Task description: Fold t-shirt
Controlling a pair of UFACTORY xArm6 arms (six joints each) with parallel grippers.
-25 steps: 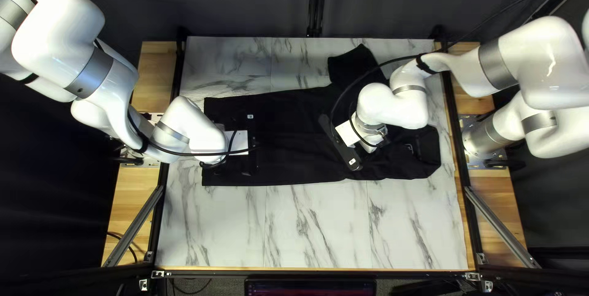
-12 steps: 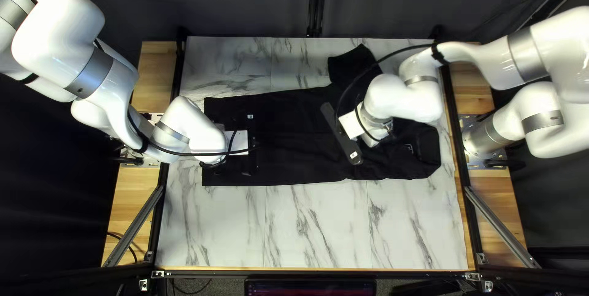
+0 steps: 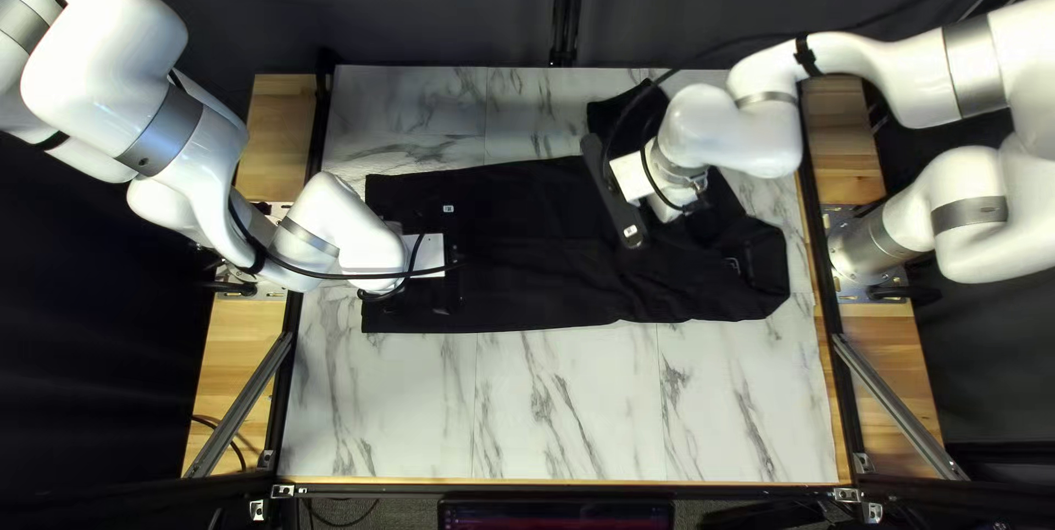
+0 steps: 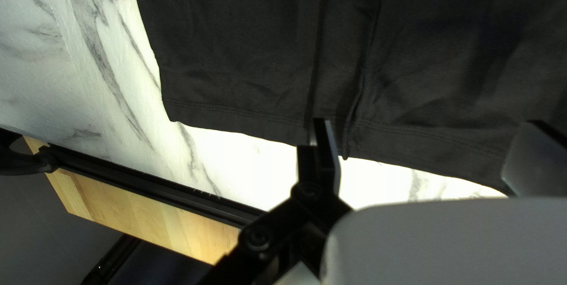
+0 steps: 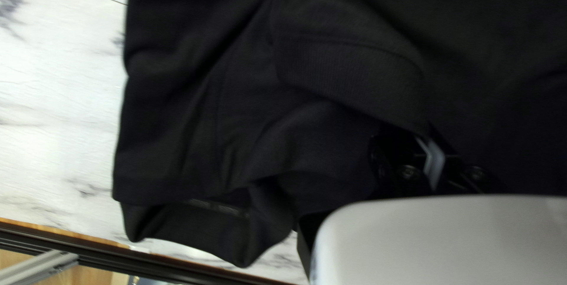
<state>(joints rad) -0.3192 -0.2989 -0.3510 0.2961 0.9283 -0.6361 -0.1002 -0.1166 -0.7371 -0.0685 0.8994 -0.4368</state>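
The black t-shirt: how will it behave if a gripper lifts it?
The t-shirt will probably hang floppy, since soft creases run across it. It looks thin at its flat hem, so it is likely light for its size.

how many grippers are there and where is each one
2. The left gripper is at the hem of the black t-shirt; the right gripper is at the shirt too, toward its other end.
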